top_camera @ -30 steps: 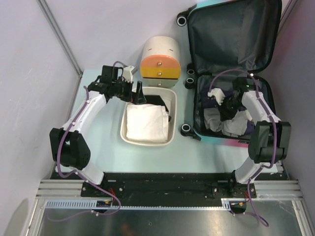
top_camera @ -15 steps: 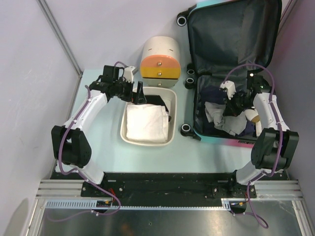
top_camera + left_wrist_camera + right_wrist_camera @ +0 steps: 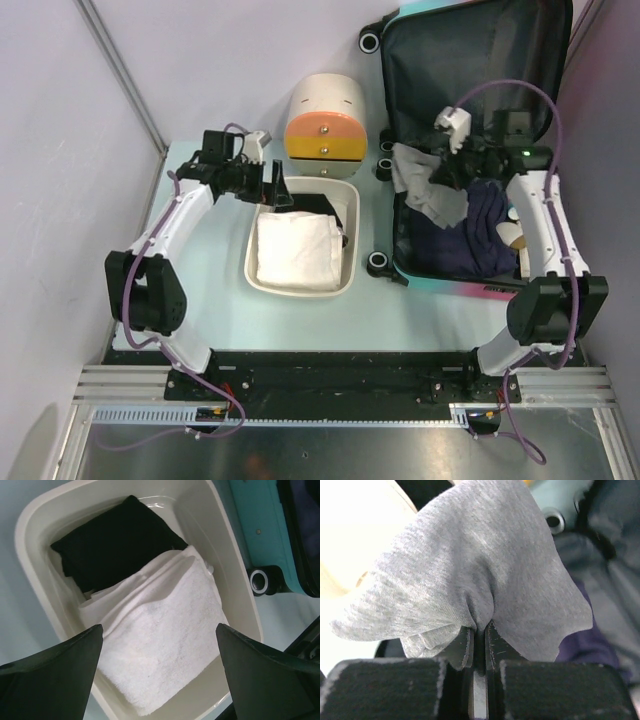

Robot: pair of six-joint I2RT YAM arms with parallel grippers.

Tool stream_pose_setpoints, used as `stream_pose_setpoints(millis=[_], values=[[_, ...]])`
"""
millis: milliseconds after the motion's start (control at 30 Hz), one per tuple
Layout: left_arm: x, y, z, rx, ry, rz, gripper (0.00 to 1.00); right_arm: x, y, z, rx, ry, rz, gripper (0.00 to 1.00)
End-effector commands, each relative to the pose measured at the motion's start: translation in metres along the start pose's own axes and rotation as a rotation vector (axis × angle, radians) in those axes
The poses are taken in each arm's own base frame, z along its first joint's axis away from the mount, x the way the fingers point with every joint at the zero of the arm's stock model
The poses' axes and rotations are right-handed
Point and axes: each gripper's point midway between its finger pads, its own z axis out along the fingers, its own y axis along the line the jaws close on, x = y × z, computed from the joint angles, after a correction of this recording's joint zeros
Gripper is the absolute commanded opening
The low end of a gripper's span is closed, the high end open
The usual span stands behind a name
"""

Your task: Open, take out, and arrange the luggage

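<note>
At right, open grey-lined luggage [image 3: 470,60]

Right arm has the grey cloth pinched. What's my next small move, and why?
Probably carry it left toward the tub: the right gripper has its jaws shut on the grey cloth, lifted above the left side of the suitcase, and that tub holds a folded white towel.

The right gripper [image 3: 479,630] is pinching a grey cloth [image 3: 470,565] at six o'clock, fingers pressed tight. A black wheel [image 3: 554,521] is peeking out at two o'clock, and purple fabric [image 3: 585,645] is showing at four.
</note>
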Motion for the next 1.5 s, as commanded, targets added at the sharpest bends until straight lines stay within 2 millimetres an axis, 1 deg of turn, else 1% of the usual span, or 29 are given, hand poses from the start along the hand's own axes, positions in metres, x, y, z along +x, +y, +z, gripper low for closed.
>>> stream_pose_setpoints(millis=[0,33,67,167,200,233,267,300,367,400,467,533,567,600,633,667,733,833,900,933,1000,1100,1133,1233,1267,1300,1400,1433,1467], values=[[-0.025,0.014,-0.019,0.002,-0.077,-0.056,1.00,-0.070,0.032,0.040,-0.006,-0.101,-0.105,0.00],[-0.024,0.017,-0.021,-0.004,-0.080,-0.066,1.00,-0.076,0.038,0.050,-0.005,-0.103,-0.102,0.00],[-0.021,0.020,-0.023,-0.010,-0.080,-0.076,1.00,-0.088,0.059,0.067,-0.022,-0.099,-0.139,0.00],[-0.017,0.032,-0.034,-0.037,-0.093,-0.104,1.00,-0.100,0.078,0.109,-0.018,-0.082,-0.167,0.00],[-0.015,0.040,-0.037,-0.053,-0.096,-0.122,1.00,-0.108,0.105,0.125,-0.052,-0.087,-0.205,0.00],[-0.015,0.044,-0.041,-0.059,-0.103,-0.137,1.00,-0.099,0.105,0.148,-0.022,-0.043,-0.210,0.00],[-0.012,0.047,-0.043,-0.062,-0.103,-0.153,1.00,-0.106,0.110,0.158,-0.009,-0.046,-0.226,0.00],[-0.012,0.059,-0.052,-0.084,-0.120,-0.180,1.00,-0.111,0.129,0.174,-0.024,-0.051,-0.253,0.00],[-0.009,0.065,-0.058,-0.093,-0.128,-0.204,1.00,-0.100,0.135,0.206,-0.001,-0.008,-0.257,0.00],[-0.009,0.071,-0.065,-0.105,-0.141,-0.215,1.00,-0.109,0.144,0.216,-0.001,-0.028,-0.279,0.00],[-0.004,0.074,-0.070,-0.114,-0.145,-0.225,1.00,-0.093,0.152,0.245,-0.022,0.001,-0.310,0.00],[-0.002,0.076,-0.076,-0.126,-0.156,-0.223,1.00,-0.090,0.163,0.267,-0.029,-0.014,-0.354,0.00],[0.003,0.077,-0.076,-0.129,-0.149,-0.232,1.00,-0.077,0.164,0.284,-0.038,0.008,-0.360,0.00],[0.006,0.078,-0.077,-0.133,-0.149,-0.237,1.00,-0.072,0.166,0.294,-0.045,0.018,-0.362,0.00],[0.007,0.077,-0.079,-0.134,-0.151,-0.231,1.00,-0.078,0.170,0.298,-0.043,0.007,-0.365,0.00],[0.012,0.076,-0.078,-0.133,-0.142,-0.237,1.00,-0.065,0.170,0.312,-0.052,0.034,-0.359,0.00],[0.015,0.074,-0.080,-0.134,-0.144,-0.226,1.00,-0.056,0.170,0.319,-0.051,0.054,-0.352,0.00],[0.019,0.073,-0.080,-0.131,-0.139,-0.217,1.00,-0.038,0.166,0.332,-0.045,0.089,-0.354,0.10],[0.018,0.072,-0.081,-0.126,-0.142,-0.212,1.00,-0.037,0.165,0.331,-0.045,0.104,-0.347,0.27],[0.016,0.070,-0.081,-0.120,-0.145,-0.206,1.00,-0.041,0.165,0.327,-0.046,0.099,-0.325,0.42],[0.011,0.068,-0.083,-0.110,-0.154,-0.197,1.00,-0.060,0.165,0.312,-0.046,0.078,-0.300,0.55],[0.000,0.065,-0.086,-0.090,-0.174,-0.175,1.00,-0.108,0.169,0.270,-0.065,-0.011,-0.248,0.73],[-0.003,0.063,-0.086,-0.082,-0.179,-0.166,1.00,-0.130,0.170,0.247,-0.069,-0.059,-0.242,0.80],[-0.015,0.057,-0.086,-0.055,-0.193,-0.140,1.00,-0.144,0.157,0.209,-0.072,-0.086,-0.182,0.87],[-0.021,0.053,-0.086,-0.049,-0.200,-0.121,1.00,-0.151,0.154,0.187,-0.070,-0.097,-0.152,0.89],[-0.023,0.053,-0.086,-0.050,-0.202,-0.104,1.00,-0.146,0.133,0.173,-0.046,-0.087,-0.114,0.90],[-0.031,0.045,-0.084,-0.046,-0.207,-0.060,1.00,-0.135,0.108,0.127,-0.019,-0.070,-0.046,0.91],[-0.032,0.042,-0.084,-0.044,-0.209,-0.052,1.00,-0.106,0.082,0.119,0.017,-0.014,0.004,0.92],[-0.035,0.035,-0.082,-0.034,-0.206,-0.013,1.00,-0.099,0.076,0.095,0.029,-0.006,0.019,0.92]])
